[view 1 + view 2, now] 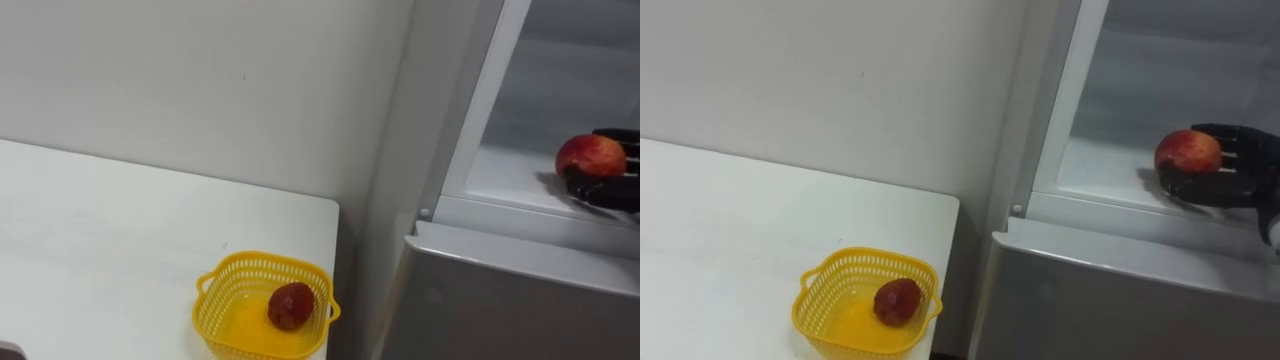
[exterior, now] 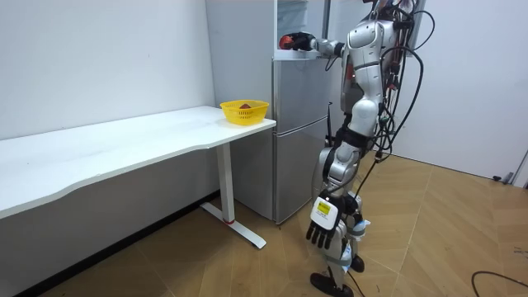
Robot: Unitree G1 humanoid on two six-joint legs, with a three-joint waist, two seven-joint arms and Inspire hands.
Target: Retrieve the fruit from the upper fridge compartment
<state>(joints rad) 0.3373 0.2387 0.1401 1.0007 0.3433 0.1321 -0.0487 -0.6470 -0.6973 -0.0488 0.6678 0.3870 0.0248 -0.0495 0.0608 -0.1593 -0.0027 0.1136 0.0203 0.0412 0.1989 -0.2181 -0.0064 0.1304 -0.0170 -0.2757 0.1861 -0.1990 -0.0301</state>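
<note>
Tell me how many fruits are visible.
2. A dark fruit lies in the yellow basket; the right hand holds an apple in the upper fridge. More may be hidden.

Found a basket at the right end of the tabletop, near its edge, with a fruit inside. Noted the wall behind the tabletop and the fridge just right of it. Saw an apple in the upper compartment, held in the right hand. Spotted the left hand low, before the fridge.

Right hand partly beyond right edge
</note>
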